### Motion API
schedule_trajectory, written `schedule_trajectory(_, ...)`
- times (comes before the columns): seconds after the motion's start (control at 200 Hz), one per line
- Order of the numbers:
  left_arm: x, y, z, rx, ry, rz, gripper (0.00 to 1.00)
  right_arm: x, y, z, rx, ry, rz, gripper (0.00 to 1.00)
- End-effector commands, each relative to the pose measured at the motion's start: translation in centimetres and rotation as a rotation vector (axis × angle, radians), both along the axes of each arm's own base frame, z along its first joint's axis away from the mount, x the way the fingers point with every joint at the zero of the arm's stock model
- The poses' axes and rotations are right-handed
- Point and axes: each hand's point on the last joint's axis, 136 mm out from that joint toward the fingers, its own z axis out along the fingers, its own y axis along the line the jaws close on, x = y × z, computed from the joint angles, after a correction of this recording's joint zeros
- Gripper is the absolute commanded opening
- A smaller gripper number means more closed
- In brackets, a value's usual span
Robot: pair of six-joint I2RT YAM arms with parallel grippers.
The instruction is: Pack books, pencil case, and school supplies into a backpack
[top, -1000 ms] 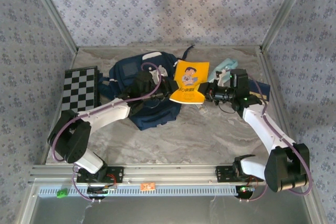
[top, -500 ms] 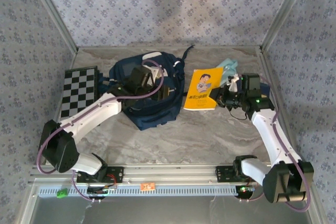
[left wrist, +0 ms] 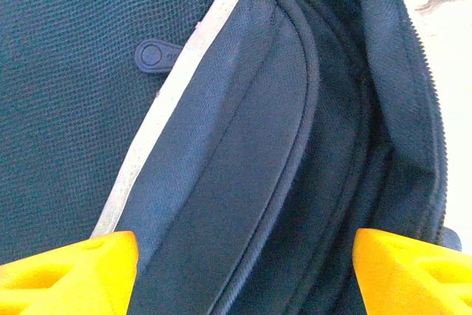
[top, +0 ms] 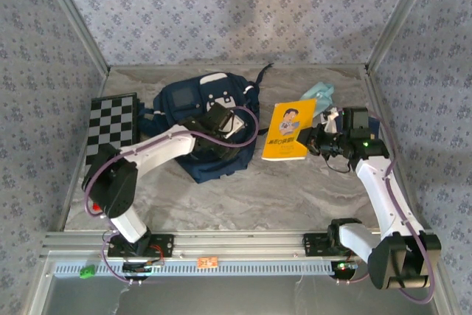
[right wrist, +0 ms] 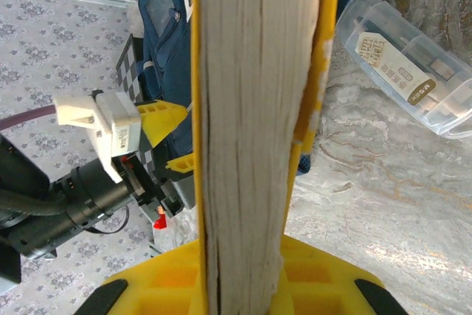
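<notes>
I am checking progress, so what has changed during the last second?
The right gripper, shut on the yellow book, carried it rightward, away from the backpack. The left gripper opened above the backpack. The backpack and checkered board stayed put.

B/w checkered board, far left

The work cell consists of a grey marble-patterned tabletop enclosed on three sides by panels of pale blue floral-print wallpaper, joined by aluminium corner profiles, with an aluminium rail along the near edge.
</notes>
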Motion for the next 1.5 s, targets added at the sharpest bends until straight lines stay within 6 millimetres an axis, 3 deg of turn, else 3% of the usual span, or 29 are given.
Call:
schedule_trajectory(0.0, 0.9, -0.1, -0.4, 0.057, -0.01, -0.044, 0.76, 0.1, 0.0, 1.0, 0.007, -0.058, 0.021, 0.0)
schedule_trajectory(0.1, 1.8, 0.0, -0.9, 0.066, -0.006, -0.033, 0.75, 0.2, 0.0, 0.7, 0.008, -0.051, 0.021, 0.0)
schedule_trajectory(0.235, 2.5, 0.0, -1.1, 0.035, 0.022, -0.043, 0.65, 0.2, 0.0, 0.4, 0.012, -0.04, 0.022, 0.0)
schedule_trajectory(0.495, 3.1, 0.3, -0.9, 0.036, 0.039, -0.046, 0.36, 0.5, -0.3, 0.4, 0.014, -0.038, 0.011, 0.0)
schedule_trajectory(0.685, 3.0, -0.1, 0.8, 0.018, 0.02, -0.091, 0.11, 0.5, -0.3, 0.0, 0.018, -0.017, 0.012, 0.0)
schedule_trajectory(0.805, 3.3, 0.0, 2.8, 0.02, -0.018, -0.099, 0.0, 0.1, -0.3, -0.1, 0.002, -0.024, 0.037, 0.0)
schedule_trajectory(0.969, 4.0, 0.7, 7.1, 0.024, -0.124, -0.084, 0.0, -0.4, 0.5, -0.1, 0.0, -0.017, 0.061, 0.0)
schedule_trajectory(1.164, 4.9, 1.6, 12.0, 0.006, -0.236, -0.073, 0.0, -1.0, 3.7, -0.5, 0.038, 0.013, 0.137, 0.0)
schedule_trajectory(1.264, 5.6, 2.1, 13.9, -0.01, -0.28, -0.058, 0.0, -0.5, 5.2, -1.3, 0.012, 0.007, 0.148, 0.0)
schedule_trajectory(1.494, 6.2, 2.1, 17.7, -0.039, -0.363, -0.057, 0.0, 0.7, 10.5, -2.2, 0.038, -0.009, 0.203, 0.0)
